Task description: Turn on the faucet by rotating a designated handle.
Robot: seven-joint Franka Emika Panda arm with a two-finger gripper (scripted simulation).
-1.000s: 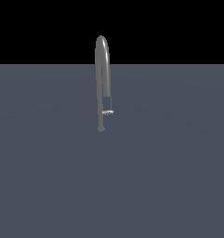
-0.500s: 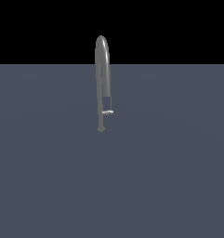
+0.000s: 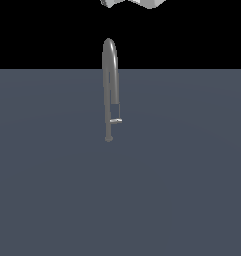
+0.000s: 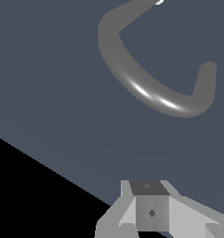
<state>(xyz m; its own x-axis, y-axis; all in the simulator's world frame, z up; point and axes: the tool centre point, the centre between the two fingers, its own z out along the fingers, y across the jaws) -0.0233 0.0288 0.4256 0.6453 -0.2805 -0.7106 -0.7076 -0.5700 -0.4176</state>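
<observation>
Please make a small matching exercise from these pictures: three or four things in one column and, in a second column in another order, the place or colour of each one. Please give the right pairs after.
Column 1:
1. faucet
2. handle
3. end effector
4. floor

Column 2:
A. white, at the top edge of the exterior view, above everything else
B. flat, dark blue-grey, wide
C. tall grey pipe, arched at the top
D. small light-grey lever, low on the stem, on the exterior view's right

Right pairs: 1-C, 2-D, 3-A, 4-B

Hand [image 4: 153, 223] cropped by wrist frame edge, fingertips seen; arm [image 3: 133, 3] mostly cut off.
</observation>
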